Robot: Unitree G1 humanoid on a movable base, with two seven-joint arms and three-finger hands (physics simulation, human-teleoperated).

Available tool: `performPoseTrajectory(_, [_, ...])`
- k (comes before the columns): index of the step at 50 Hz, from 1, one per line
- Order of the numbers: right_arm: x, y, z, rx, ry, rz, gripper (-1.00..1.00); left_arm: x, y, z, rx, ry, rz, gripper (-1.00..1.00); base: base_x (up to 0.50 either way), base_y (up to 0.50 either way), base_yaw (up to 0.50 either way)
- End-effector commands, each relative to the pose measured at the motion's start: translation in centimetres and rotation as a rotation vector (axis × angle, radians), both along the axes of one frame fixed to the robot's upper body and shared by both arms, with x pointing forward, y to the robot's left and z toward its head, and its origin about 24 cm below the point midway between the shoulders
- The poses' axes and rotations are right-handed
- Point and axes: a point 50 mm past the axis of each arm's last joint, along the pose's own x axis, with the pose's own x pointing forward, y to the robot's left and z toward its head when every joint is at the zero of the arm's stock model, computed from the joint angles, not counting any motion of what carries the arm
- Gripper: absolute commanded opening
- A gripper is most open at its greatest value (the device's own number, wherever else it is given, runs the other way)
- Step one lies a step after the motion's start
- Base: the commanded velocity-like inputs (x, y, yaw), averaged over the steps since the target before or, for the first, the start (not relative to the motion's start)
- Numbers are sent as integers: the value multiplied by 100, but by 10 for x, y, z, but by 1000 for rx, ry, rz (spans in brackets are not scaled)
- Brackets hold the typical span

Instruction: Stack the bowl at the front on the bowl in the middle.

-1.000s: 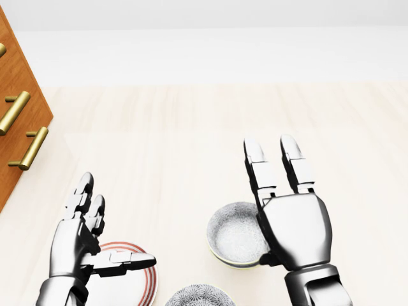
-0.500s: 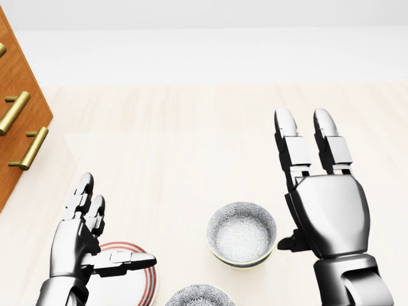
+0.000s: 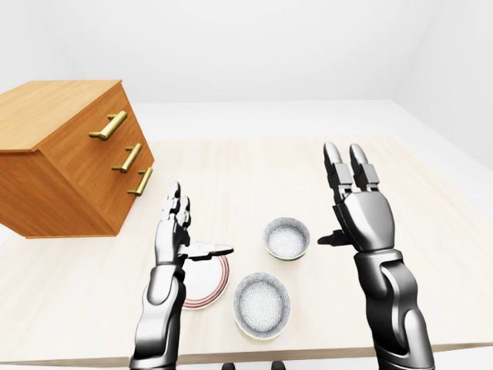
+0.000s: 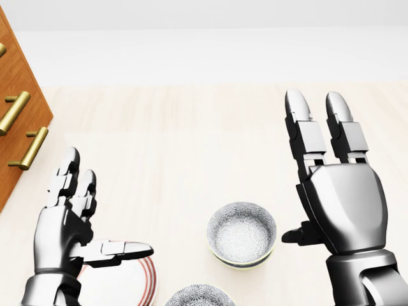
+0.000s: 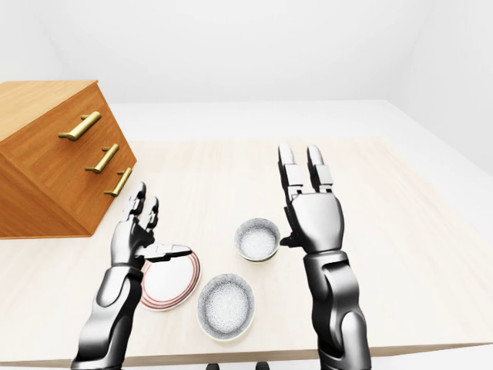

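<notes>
While raised above the table point(image 3: 254, 166), both hands spread open, holding nothing: left hand point(image 3: 176, 235) over the plate point(image 3: 209, 284), thumb out sideways; right hand point(image 3: 360, 216) just right of the far bowl point(image 3: 286, 237), fingers up, apart from it. Two bowls, both speckled grey inside: far bowl at mid-table, near bowl point(image 3: 262, 304) lower in the left-eye view, close to the table's bottom edge, the two near but not touching. One plate, white with red rings, left of the near bowl, partly hidden under the left hand. One chest point(image 3: 73, 158) of wood at the left, tilted, with three brass handles. Pale wooden tabletop; white walls and floor around.
</notes>
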Motion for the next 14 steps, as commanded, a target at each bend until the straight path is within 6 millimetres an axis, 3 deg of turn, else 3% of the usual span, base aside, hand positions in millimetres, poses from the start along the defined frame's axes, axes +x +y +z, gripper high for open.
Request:
performPoseTrajectory(1, [-7,-1,12,10,-31,12,100,-24,0,59,-47,-261,5,100,0,0,0])
performPoseTrajectory(8, [-11,1,20,17,-50,26,100,-33,2,80,-66,-356,11,100,0,0,0])
performPoseTrajectory(14, [-17,3,29,12,-72,38,100,-48,9,116,-101,-532,40,100,0,0,0])
